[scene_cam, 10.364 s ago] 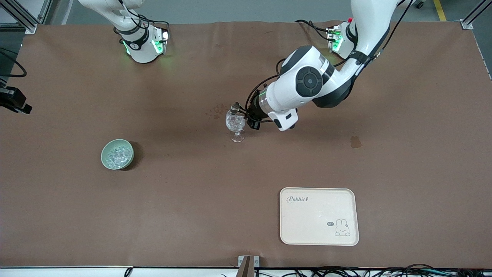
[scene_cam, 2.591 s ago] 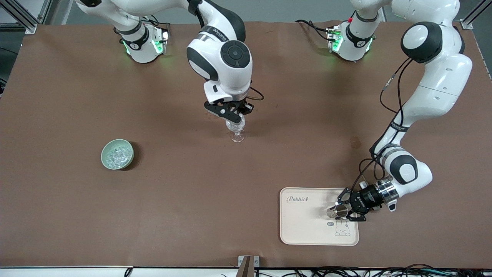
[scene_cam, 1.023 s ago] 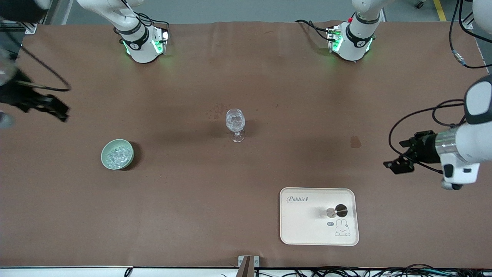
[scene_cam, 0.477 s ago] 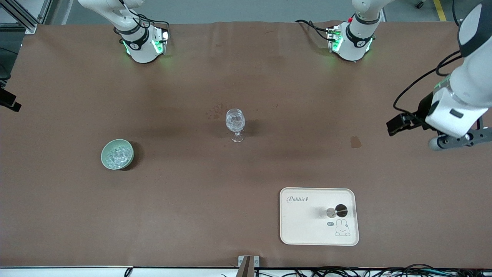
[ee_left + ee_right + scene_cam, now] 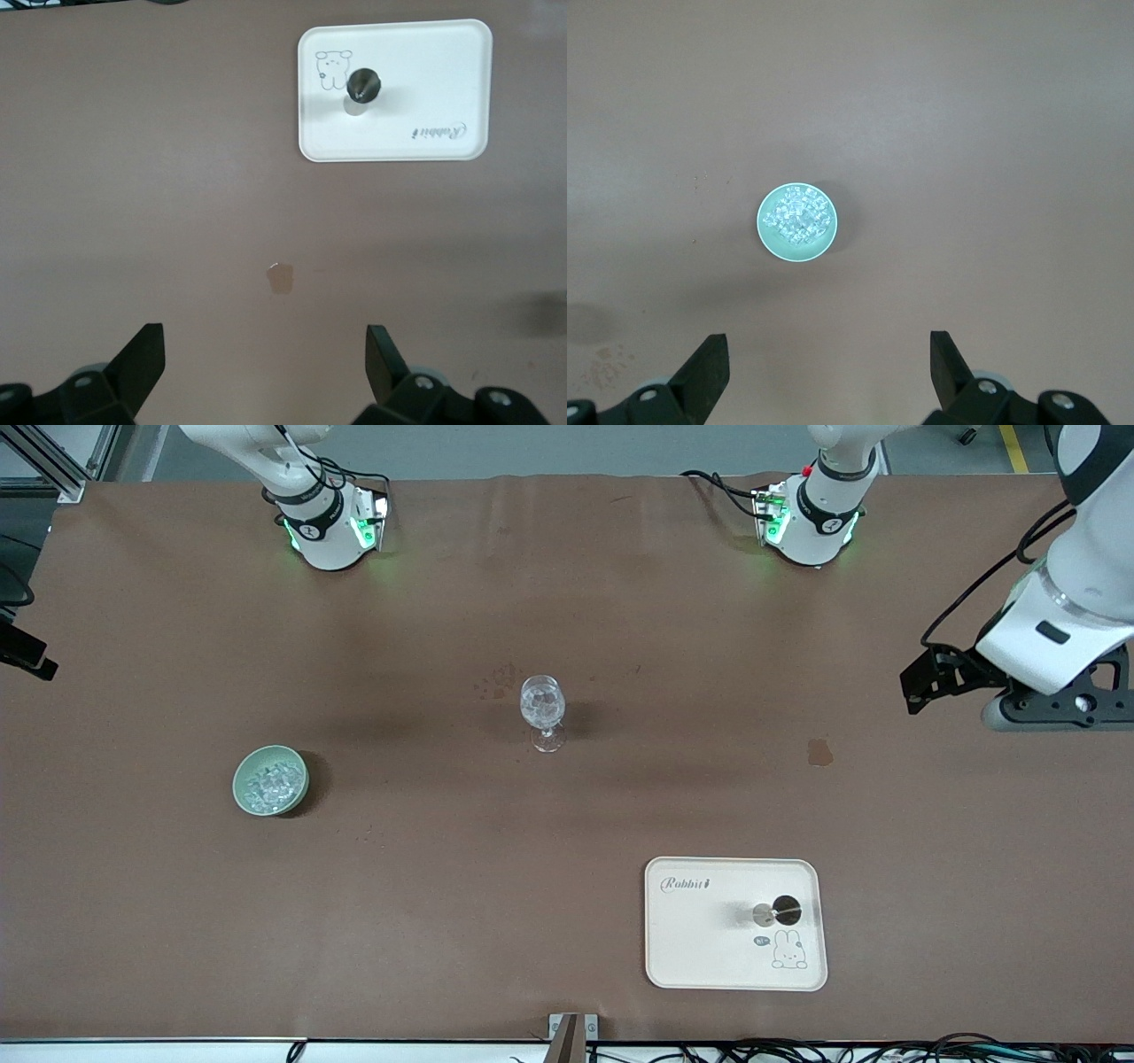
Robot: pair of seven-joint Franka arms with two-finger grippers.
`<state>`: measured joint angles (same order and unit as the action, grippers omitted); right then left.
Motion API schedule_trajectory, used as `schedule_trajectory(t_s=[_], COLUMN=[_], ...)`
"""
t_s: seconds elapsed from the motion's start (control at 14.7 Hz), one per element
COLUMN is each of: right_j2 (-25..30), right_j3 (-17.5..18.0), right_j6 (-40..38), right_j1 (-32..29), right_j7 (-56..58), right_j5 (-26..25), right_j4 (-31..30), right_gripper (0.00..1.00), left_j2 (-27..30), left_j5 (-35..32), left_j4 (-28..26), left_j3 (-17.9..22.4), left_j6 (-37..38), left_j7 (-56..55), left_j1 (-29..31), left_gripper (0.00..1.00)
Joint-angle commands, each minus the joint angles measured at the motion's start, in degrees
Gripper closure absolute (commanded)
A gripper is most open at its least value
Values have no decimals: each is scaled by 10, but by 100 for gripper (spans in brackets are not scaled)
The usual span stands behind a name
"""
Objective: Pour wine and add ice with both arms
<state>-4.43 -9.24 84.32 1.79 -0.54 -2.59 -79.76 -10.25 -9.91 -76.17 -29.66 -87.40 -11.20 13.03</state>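
Two grippers hang high over the ends of the brown table (image 5: pixel 443 886), both empty. The left gripper (image 5: pixel 266 359) has its jaws spread wide over bare cloth at the left arm's end, with a small dark stain (image 5: pixel 819 752) below it. The right gripper (image 5: pixel 828 359) is spread wide too, over the right arm's end of the table.

In the front view, the stemmed glass (image 5: pixel 542 710) stands upright near the middle of the table. From the glass, the pale green bowl (image 5: pixel 270 780) sits at about eight o'clock, well apart, with a heap of ice cubes (image 5: pixel 268 781) in it. At about five o'clock from the glass lies the cream tray (image 5: pixel 700 948), and the little metal jigger (image 5: pixel 764 913) stands upright on it, just above the printed rabbit (image 5: pixel 788 950).
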Motion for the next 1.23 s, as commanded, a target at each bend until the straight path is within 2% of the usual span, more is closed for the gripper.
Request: schedule_trajectory(t_s=[0.0,0.2,0.27,0.55,0.68,1.16], right_j2=[21,21,21,20,20,20], right_j3=[14,13,13,16,13,16], right_j6=[4,3,4,17,13,12], right_j1=[-12,-7,-8,-6,-6,-4], right_j7=[5,4,4,-2,-2,-4], right_j5=[13,12,13,19,38,34], right_j4=[-23,-23,-23,-22,-22,-22], right_gripper=[0,0,0,0,0,0], left_j2=[61,119,131,186,190,186], left_j5=[59,70,81,89,89,89], left_j4=[-33,-102,-118,-194,-195,-182], left_j3=[122,213,227,234,233,234], left_j6=[27,24,21,-16,-13,0], left_j7=[43,43,43,43,43,59], left_j1=[-80,-156,-166,-164,-162,-151], left_gripper=[0,0,0,0,0,0])
